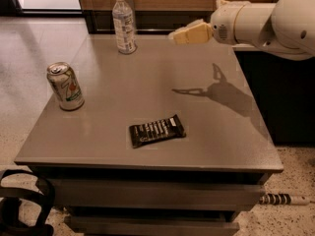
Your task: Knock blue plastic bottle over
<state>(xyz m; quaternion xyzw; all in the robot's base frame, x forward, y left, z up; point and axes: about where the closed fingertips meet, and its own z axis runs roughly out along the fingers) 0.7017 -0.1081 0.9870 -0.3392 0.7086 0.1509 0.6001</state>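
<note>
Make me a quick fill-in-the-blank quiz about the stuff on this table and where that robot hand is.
1. The blue plastic bottle stands ____ near the far edge of the table.
2. Its screw cap is ____ in colour.
3. The gripper hovers above the table, to the ____ of the bottle in the camera view, not touching it.
4. The dark wrapped bar lies nearer the table's ____ edge than the soda can does.

Missing words: upright; white; right; front.
</note>
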